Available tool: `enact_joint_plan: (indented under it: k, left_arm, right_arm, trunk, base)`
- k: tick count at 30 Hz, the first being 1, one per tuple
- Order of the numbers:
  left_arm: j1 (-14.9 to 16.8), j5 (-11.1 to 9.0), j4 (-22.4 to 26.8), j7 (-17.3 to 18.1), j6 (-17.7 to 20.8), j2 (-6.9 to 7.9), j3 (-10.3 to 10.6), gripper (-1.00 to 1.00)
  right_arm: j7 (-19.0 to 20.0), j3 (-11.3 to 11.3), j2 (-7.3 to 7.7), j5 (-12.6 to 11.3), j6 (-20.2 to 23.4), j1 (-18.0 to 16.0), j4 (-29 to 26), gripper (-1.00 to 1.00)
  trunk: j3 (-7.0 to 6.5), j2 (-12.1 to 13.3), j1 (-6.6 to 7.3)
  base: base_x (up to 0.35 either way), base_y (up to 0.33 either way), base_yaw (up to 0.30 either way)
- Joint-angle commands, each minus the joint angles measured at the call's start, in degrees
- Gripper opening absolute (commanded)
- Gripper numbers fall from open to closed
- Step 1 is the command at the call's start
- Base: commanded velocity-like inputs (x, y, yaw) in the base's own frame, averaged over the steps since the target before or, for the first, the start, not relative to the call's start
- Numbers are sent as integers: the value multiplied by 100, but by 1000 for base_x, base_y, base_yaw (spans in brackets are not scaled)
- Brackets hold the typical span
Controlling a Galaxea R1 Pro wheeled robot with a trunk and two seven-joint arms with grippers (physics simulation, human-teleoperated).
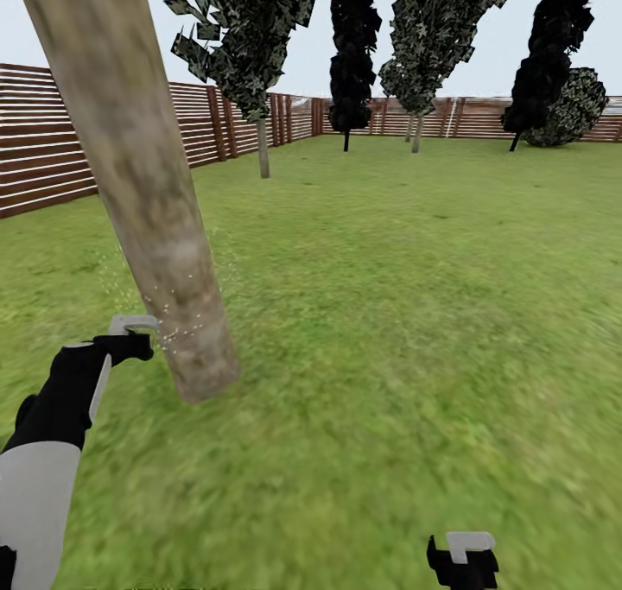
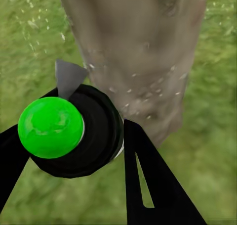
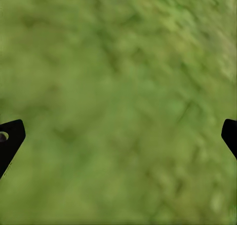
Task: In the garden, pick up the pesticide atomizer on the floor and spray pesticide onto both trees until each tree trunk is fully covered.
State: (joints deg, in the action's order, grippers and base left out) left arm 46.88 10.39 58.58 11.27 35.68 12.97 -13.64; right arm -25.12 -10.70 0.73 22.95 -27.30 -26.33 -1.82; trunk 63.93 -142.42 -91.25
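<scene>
Lower left of the head view, the left gripper [image 1: 130, 335] clamps the atomizer [image 2: 74, 133], misting the trunk [image 1: 164, 253]. It looks light, rigid and smooth; a grip around its round body suits. The right gripper [image 3: 118, 136] hangs wide, holding nothing.

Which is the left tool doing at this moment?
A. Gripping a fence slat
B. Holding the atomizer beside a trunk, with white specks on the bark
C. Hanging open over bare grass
B: the left tool clasps the green-capped atomizer by the speckled tree trunk.
</scene>
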Motion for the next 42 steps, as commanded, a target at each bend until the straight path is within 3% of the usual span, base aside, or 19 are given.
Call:
enact_joint_plan:
  k: [1,8,38,42]
  left_arm:
    - [5,68,47,51,26,-19,-7,-100]
    - [24,68,567,49,381,-59,0,-100]
    - [-7,118,560,-25,381,-34,-19,-100]
    - [-12,136,503,-31,374,-4,-138,-100]
  right_arm:
    - [-19,-46,-3,61,-18,-4,10,100]
    - [-19,-46,4,68,-15,-4,13,100]
    - [-19,-46,7,71,-17,-4,11,100]
    - [-19,-46,-1,70,-19,-4,7,100]
  trunk:
    - [5,-2,1]
    - [5,-2,1]
    - [5,-2,1]
    - [5,-2,1]
  base:
    - [0,0,196]
    - [5,-185,101]
    - [17,-274,43]
    - [131,-275,25]
